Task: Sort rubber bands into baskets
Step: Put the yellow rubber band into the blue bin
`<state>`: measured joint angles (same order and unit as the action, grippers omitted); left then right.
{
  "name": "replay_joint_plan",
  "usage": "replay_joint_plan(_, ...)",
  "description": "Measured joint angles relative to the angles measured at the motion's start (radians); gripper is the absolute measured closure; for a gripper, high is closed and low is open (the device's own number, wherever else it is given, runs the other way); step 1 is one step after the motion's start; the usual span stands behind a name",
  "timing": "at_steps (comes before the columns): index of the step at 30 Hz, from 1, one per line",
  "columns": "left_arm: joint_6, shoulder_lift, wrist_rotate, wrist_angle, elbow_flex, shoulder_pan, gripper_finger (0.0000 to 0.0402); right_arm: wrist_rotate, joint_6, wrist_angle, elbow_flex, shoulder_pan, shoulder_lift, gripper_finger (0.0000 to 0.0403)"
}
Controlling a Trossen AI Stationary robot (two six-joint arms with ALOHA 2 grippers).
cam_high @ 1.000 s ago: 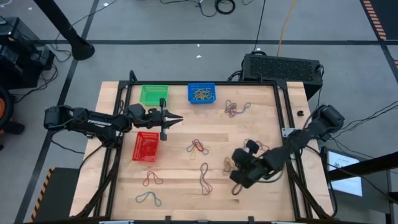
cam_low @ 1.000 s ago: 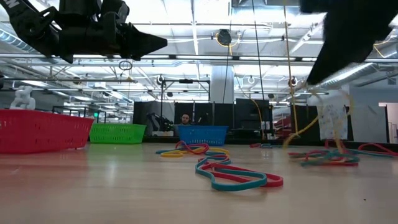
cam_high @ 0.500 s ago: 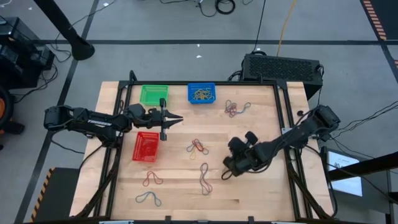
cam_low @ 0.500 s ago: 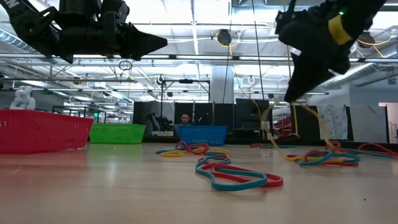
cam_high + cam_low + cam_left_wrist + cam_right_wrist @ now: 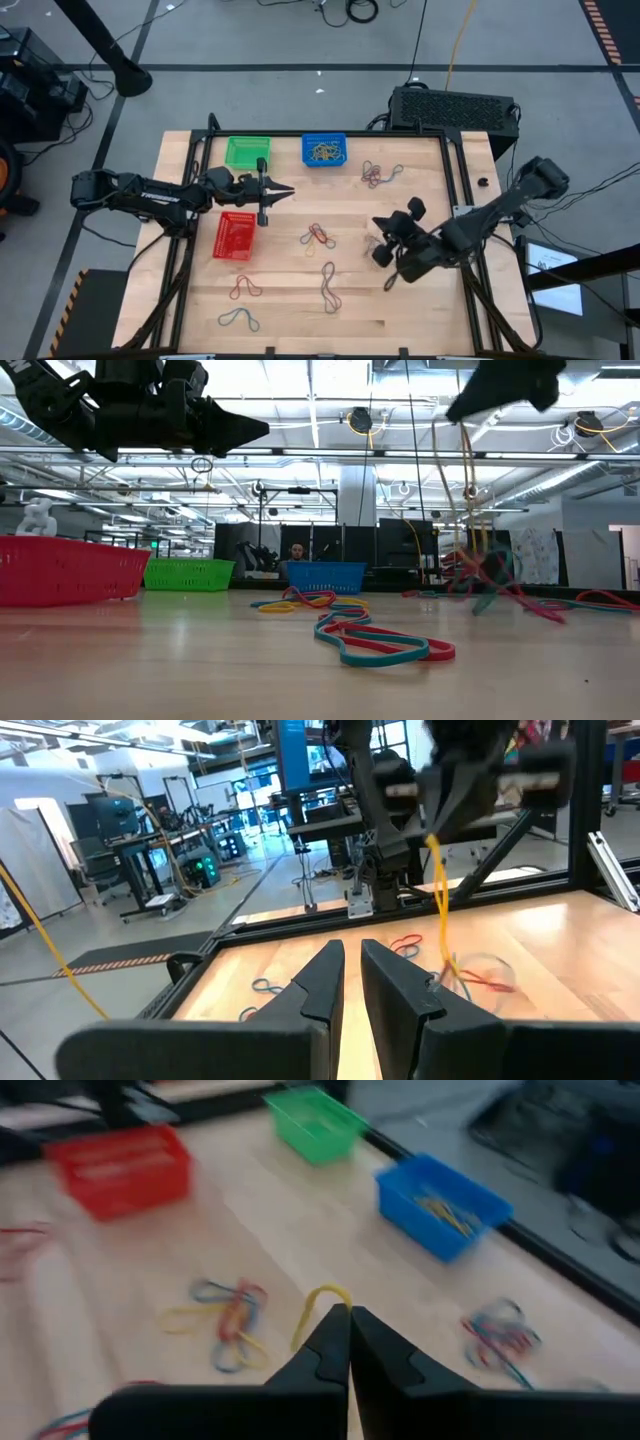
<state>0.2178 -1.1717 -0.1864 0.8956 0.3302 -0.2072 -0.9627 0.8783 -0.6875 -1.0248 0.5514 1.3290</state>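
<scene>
My right gripper point(image 5: 382, 250) is shut on a yellow rubber band point(image 5: 462, 480) above the table's right half. The band hangs long below it, and a tangle of red and teal bands point(image 5: 492, 575) hangs caught on its lower end. My left gripper point(image 5: 288, 190) hovers level between the green basket point(image 5: 247, 152) and the red basket point(image 5: 235, 236), with a narrow gap between its fingers and nothing in it. The blue basket point(image 5: 324, 149), with yellowish bands inside, stands at the far edge. Other rubber bands point(image 5: 318, 236) lie flat on the wood. My right gripper pinches the yellow band's upper end point(image 5: 322, 1302) between its two fingertips, coming at it slanting down. The band hangs stretched below the fingers point(image 5: 438, 880), and the tangle on its lower end is off the tabletop or barely on it.
More band clusters lie on the table: one far right of the blue basket point(image 5: 380, 175), one in the middle point(image 5: 328, 285), two near the front left point(image 5: 245, 288) point(image 5: 238, 318). A black box point(image 5: 452, 107) stands beyond the far edge. Bare wood lies between the clusters.
My right gripper, still shut, has risen and gone toward the table's far edge while tipping up. The yellow band has been drawn up with it. The tangle that lay on the table has been pulled up off the wood and swings.
</scene>
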Motion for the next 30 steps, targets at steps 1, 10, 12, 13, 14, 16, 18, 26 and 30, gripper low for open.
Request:
replay_joint_plan(1, 0.0, 0.0, 0.0, 0.0, 0.0, 0.0, 0.0355, 0.0, -0.045, 0.038, 0.0, 0.009, -0.017, 0.0403)
replay_joint_plan(10, 0.009, 0.0, 0.0, -0.009, 0.0, 0.0, 0.0355, 0.153, -0.238, 0.327, -0.004, 0.124, -0.089, 0.0403)
replay_joint_plan(12, 0.023, 0.0, 0.0, -0.008, 0.0, 0.0, 0.0355, 0.141, -0.117, 0.207, -0.003, 0.104, -0.053, 0.0403)
replay_joint_plan(13, 0.028, 0.0, 0.0, -0.008, 0.0, 0.0, 0.0355, 0.135, -0.037, 0.131, -0.002, 0.084, -0.024, 0.0403)
replay_joint_plan(14, 0.028, 0.0, 0.0, -0.008, 0.0, 0.0, 0.0355, 0.14, 0.044, 0.065, 0.0, 0.063, 0.009, 0.0403)
replay_joint_plan(16, 0.027, 0.0, 0.0, -0.008, 0.0, -0.001, 0.0355, 0.182, 0.159, -0.023, 0.001, 0.025, 0.079, 0.0403)
replay_joint_plan(18, 0.026, 0.0, 0.0, -0.009, 0.0, -0.001, 0.0355, 0.248, 0.206, -0.047, 0.001, -0.007, 0.141, 0.0403)
replay_joint_plan(26, 0.026, 0.0, 0.0, -0.013, 0.0, -0.001, 0.0355, 0.668, 0.042, 0.201, 0.001, -0.119, 0.32, 0.0403)
replay_joint_plan(30, 0.025, 0.0, 0.0, -0.019, 0.001, -0.001, 0.0355, 0.752, -0.031, 0.299, 0.001, -0.134, 0.331, 0.0403)
